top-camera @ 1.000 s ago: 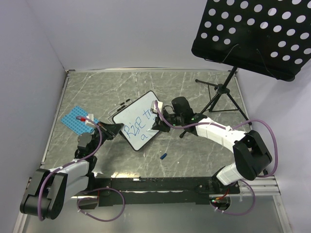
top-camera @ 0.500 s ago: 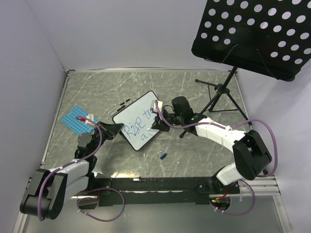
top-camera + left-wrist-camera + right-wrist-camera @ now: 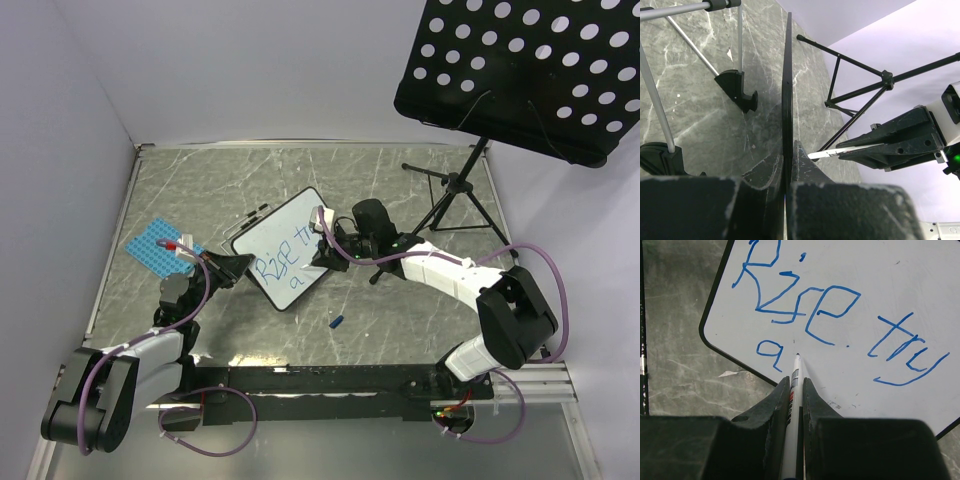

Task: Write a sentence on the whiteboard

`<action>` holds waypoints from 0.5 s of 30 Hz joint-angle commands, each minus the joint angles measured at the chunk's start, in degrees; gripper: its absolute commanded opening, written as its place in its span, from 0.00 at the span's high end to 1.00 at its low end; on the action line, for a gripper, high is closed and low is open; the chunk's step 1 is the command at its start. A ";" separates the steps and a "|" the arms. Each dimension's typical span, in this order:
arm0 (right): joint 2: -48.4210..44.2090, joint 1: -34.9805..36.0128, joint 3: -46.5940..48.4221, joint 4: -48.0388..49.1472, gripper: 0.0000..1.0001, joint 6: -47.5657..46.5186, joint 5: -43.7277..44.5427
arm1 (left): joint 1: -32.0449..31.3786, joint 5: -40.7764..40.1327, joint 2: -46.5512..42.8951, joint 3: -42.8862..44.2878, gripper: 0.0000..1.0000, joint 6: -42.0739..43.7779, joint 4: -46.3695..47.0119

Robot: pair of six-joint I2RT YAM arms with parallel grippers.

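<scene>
L arm low, stretched from near-left base toward table point(image 3: 200, 180) centre. L gripper point(image 3: 232, 266) fingers closed on left edge of board point(image 3: 283, 248), pinching the frame edge-on. Board sits mid-table, turned diagonally. R arm: elbow bent at right, forearm reaching left to board's right side. R gripper point(image 3: 323, 252) fingers clamped on marker point(image 3: 795, 371), tip just off board surface, right of "a". Writing point(image 3: 830, 320) in blue: "Rise try" in one line, "a" in a second.
</scene>
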 commanded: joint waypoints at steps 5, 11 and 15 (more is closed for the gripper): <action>0.70 -0.33 1.76 3.20 1.00 0.28 -1.09 | -0.55 1.35 -0.27 -4.17 0.99 -0.43 5.35; 0.18 -0.24 1.58 3.37 1.00 0.37 -1.27 | -0.55 1.26 -0.18 -4.17 0.99 -0.52 5.44; 0.17 -0.33 1.32 3.64 1.00 0.46 -1.36 | -0.55 1.17 -0.36 -4.35 0.99 -0.52 5.44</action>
